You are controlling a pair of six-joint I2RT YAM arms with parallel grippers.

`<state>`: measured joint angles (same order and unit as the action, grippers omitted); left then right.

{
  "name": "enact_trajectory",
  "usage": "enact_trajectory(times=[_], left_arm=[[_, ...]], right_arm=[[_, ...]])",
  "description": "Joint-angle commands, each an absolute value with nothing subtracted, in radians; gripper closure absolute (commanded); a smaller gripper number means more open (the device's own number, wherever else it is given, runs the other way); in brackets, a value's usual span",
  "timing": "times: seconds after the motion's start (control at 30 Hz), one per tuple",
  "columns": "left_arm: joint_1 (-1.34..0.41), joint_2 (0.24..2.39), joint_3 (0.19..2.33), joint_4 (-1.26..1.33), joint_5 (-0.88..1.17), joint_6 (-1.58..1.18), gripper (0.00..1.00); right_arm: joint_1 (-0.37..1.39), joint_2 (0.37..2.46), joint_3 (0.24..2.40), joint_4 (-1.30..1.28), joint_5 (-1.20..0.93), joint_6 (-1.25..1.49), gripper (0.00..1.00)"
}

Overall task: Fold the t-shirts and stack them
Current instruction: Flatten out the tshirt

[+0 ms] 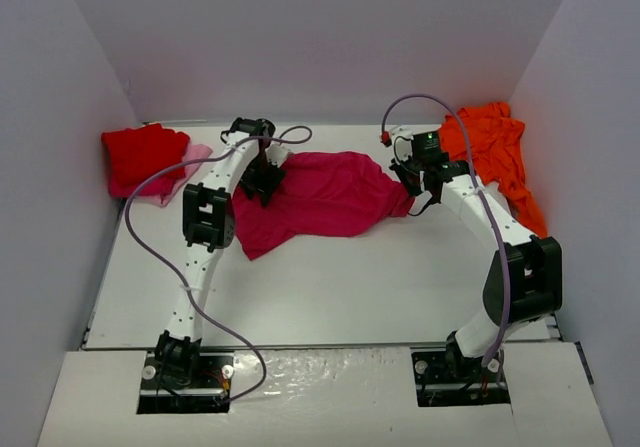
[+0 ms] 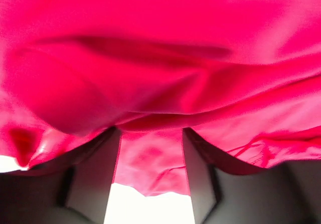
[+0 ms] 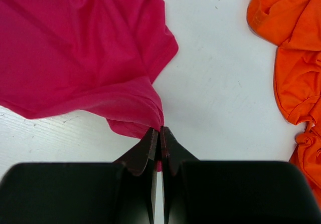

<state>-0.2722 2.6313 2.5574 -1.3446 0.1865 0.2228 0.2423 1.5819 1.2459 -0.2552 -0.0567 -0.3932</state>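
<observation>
- Near edge: both arm bases are sitting at the front lip of the white surface (image 1: pixel 340 287). The left arm (image 1: pixel 205 222) and right arm (image 1: pixel 500 242) are reaching away toward the middle.
- A purple cable (image 1: pixel 128 212) is looping out wide left of the left arm, close to the left wall.
- A broad bare stretch of surface is lying between the bases and the cloth, giving open room across the front.
- The magenta t-shirt (image 1: pixel 320 197) is lying crumpled mid-surface between the two arms. Its lower-left edge is trailing toward the near side.
- Right jaws: they are pressing together, clamping a pinched edge of the magenta t-shirt (image 3: pixel 75 48) at its right end. The rest is fanning out left over the surface (image 3: pixel 215 83).
- Left jaws: they are standing apart at the shirt's left end, not clamping. The magenta t-shirt (image 2: pixel 160 58) is draping over and hanging down between them, with the white surface (image 2: pixel 150 209) showing through the gap below.
- The orange t-shirt (image 1: pixel 495 152) is lying bunched along the right wall, running to the far right corner. It is apart from the magenta one, with a bare strip between them in the right wrist view (image 3: pixel 296 58).
- The red t-shirt (image 1: pixel 140 150) is sitting at the far left against the wall, overlapping a pale pink cloth (image 1: pixel 195 157) that is peeking out on its right.
- A thin bare strip is running along the far wall behind the magenta shirt.
</observation>
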Motion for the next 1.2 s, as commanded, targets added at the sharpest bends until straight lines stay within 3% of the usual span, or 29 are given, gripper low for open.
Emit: enact_trajectory(times=[0.0, 0.2, 0.47, 0.77, 1.17], left_arm=[[-0.310, 2.353, 2.399, -1.207, 0.199, 0.264, 0.47], [-0.355, 1.991, 2.035, -1.116, 0.213, 0.279, 0.36], [-0.356, 1.791, 1.724, -1.168, 0.273, 0.330, 0.36], [-0.351, 1.766, 1.458, -1.027, 0.282, 0.340, 0.36], [-0.347, 1.918, 1.510, -0.992, 0.261, 0.345, 0.36]], right_arm=[[0.244, 1.587, 1.254, -0.223, -0.026, -0.387, 1.00], [0.242, 1.589, 1.256, -0.206, -0.019, -0.391, 1.00], [0.244, 1.591, 1.255, -0.206, -0.038, -0.382, 1.00], [0.245, 1.552, 1.242, -0.205, -0.046, -0.376, 1.00], [0.247, 1.549, 1.225, -0.205, -0.040, -0.380, 1.00]])
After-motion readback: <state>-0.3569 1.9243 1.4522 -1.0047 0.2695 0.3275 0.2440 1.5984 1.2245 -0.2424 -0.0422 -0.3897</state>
